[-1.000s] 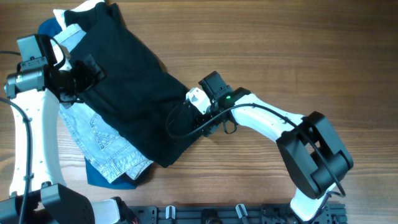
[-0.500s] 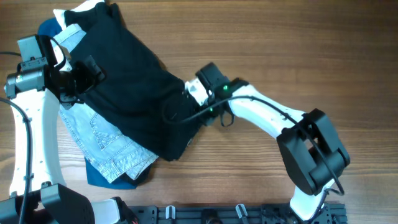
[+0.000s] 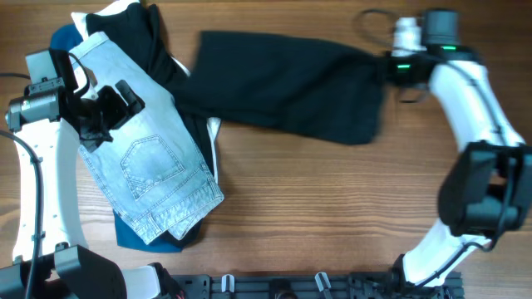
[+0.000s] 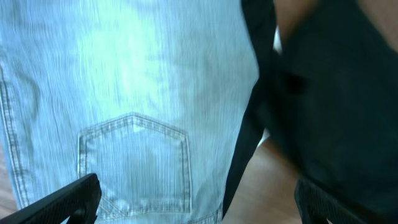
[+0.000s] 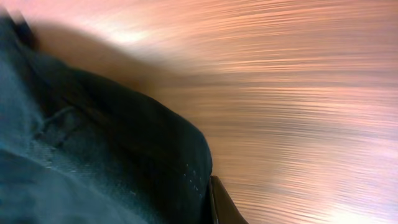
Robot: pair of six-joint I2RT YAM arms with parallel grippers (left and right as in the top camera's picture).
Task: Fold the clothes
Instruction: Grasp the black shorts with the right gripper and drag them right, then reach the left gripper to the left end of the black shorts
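Folding has not begun: the black shorts (image 3: 283, 91) lie stretched unfolded across the far desk (image 3: 332, 208), one end by the denim (image 3: 150, 158), the other pinched in the closed right end effector (image 3: 389, 71), while the left end effector (image 3: 108, 115) hangs open over the denim

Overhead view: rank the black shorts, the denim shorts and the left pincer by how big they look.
1 and 2. black shorts and denim shorts: they cover about the same area, too close to rank.
3. left pincer: clearly the smallest, sitting over the denim's upper edge.
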